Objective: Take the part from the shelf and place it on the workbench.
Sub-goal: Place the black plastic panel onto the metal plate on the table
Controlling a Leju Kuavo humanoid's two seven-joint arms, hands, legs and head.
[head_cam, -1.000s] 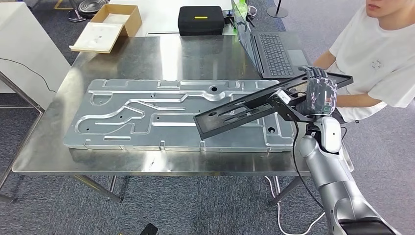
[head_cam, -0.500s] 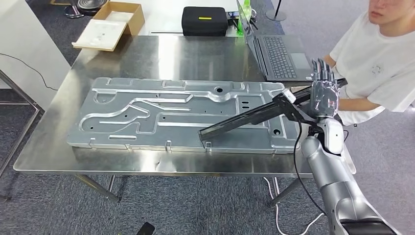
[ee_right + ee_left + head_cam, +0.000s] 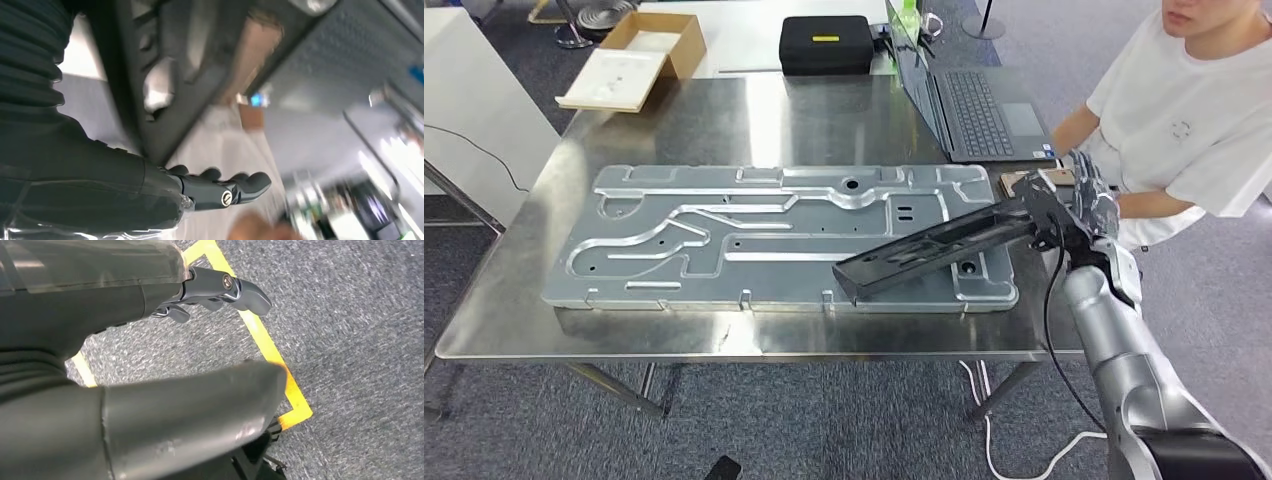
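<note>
Holding a long black slotted metal part (image 3: 934, 248) over the steel workbench (image 3: 754, 110)
Right hand (image 3: 1084, 195) grips the part's end at centre right; left hand (image 3: 220, 290) hangs with fingers loosely apart, holding nothing

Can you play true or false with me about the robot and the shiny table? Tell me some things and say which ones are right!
1. The robot's right hand holds a long black flat part. True.
2. The long black part lies flat on the floor. False: it hangs tilted over the big grey stamped metal panel on the steel workbench.
3. An open dark grey laptop sits on the workbench. True.
4. The black zipped case stands on the metal panel. False: it sits beyond the workbench's far edge.
5. The left hand holds a tool. False: it holds nothing, above grey carpet.
</note>
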